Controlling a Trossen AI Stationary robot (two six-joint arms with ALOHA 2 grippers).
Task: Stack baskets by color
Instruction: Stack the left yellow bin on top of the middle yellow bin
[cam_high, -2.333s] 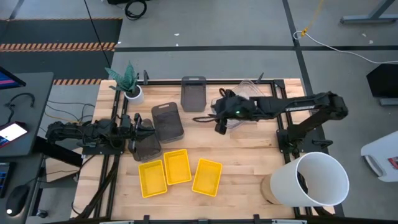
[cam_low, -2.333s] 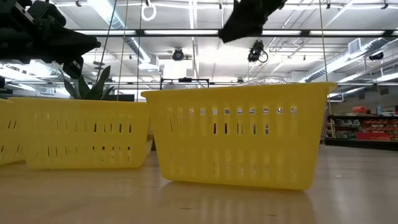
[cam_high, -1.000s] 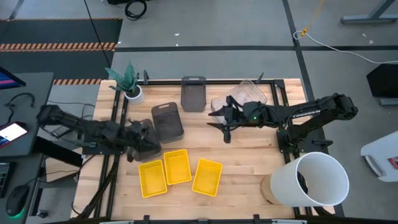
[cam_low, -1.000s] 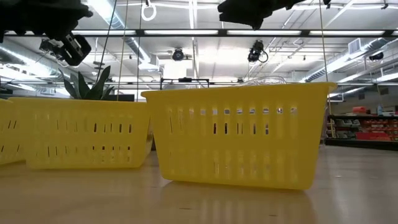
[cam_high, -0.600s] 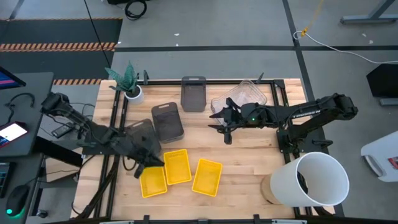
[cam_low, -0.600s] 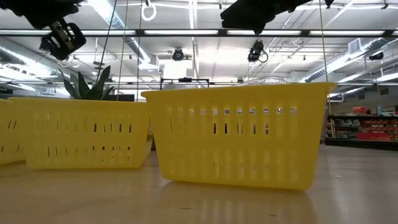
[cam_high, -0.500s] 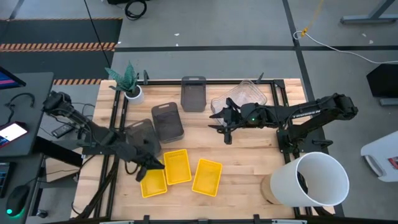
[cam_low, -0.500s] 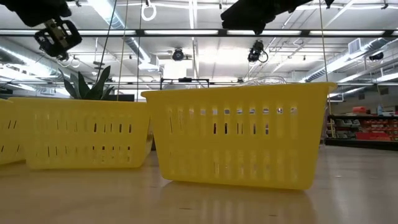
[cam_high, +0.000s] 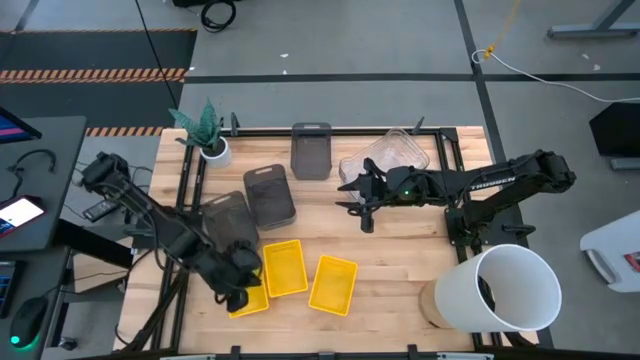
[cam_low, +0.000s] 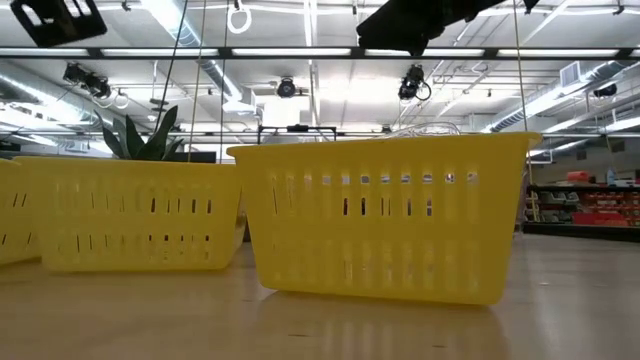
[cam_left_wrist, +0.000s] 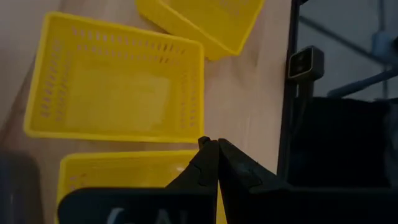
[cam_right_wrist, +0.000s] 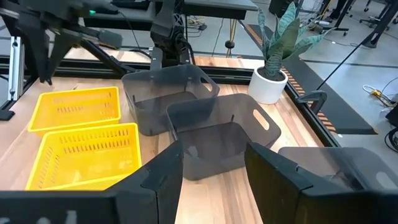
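Your left gripper (cam_high: 238, 296) is clenched empty above the leftmost yellow slotted plastic basket (cam_high: 247, 297); your right gripper (cam_high: 362, 207) hangs released.

A pale wooden table (cam_high: 400, 250) with a black frame carries three yellow baskets (cam_high: 333, 284) side by side near its front edge. Three dark grey baskets (cam_high: 269, 195) sit behind them, two close together at left, one farther back. A clear basket (cam_high: 392, 152) rests near the back right. A small white plant pot (cam_high: 214, 151) stands at the back left corner.
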